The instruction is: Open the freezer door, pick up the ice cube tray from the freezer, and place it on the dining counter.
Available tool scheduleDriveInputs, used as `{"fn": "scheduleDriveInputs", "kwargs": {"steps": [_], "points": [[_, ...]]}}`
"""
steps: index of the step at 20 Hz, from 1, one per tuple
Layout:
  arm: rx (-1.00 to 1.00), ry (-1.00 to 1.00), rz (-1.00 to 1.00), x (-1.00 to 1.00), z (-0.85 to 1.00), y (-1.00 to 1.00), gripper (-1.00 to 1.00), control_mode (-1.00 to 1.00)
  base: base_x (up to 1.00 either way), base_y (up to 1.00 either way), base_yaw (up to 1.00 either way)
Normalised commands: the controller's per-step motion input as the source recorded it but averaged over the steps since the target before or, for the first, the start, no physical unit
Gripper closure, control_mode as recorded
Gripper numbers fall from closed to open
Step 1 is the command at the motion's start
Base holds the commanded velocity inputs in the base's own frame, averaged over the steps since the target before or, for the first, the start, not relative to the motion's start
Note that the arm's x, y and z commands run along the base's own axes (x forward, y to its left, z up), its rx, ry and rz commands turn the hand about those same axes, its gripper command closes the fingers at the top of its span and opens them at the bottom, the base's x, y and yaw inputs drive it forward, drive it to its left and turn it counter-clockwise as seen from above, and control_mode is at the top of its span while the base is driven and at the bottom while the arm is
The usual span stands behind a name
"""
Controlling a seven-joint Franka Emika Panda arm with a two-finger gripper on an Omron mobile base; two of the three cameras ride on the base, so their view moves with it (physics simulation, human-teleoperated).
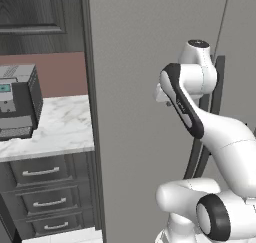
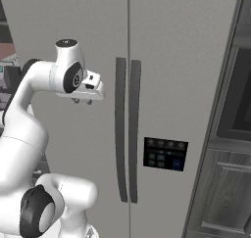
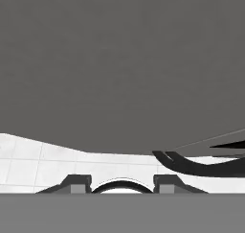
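Freezer door [image 2: 78, 149] stands closed, a tall flat grey panel in front of the robot, and the gripper [image 3: 121, 181] is near it but touches nothing. In the hand view the two dark fingertips [image 3: 75, 183] rise at the bottom with a clear gap between them, and nothing is between them; the jaws are partly open and hold nothing. Above the tips the view shows the plain grey door surface, then a white tiled floor [image 3: 28, 162] below it. At the right of this view the curved dark ends of the handles [image 3: 201, 166] come in, apart from the fingertips.

In the right base view the gripper [image 2: 82, 102] hangs under the white hand, its small tips pointing down, to the left of the two long dark vertical bar handles [image 2: 120, 129]. The hand is beside the handles, not on them. These two handles stand side by side along the seam between the left door and the right door [image 2: 181, 85]. A small dark control panel [image 2: 165, 154] is on the right door.

In the left base view a marble counter [image 1: 65, 127] over dark drawers [image 1: 42, 173] is at the left of the freezer [image 1: 145, 47], and a grey appliance [image 1: 17, 99] stands on it.
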Motion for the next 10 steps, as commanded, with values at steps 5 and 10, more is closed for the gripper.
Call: {"fn": "scheduleDriveInputs", "kwargs": {"steps": [5, 10], "points": [[0.0, 0.0, 0.0, -0.18, 0.0, 0.0, -1.0, -1.0, 0.0, 0.0, 0.0], [0.0, 0.0, 0.0, -0.59, 0.0, 0.0, -1.0, -1.0, 0.0, 0.0, 0.0]]}}
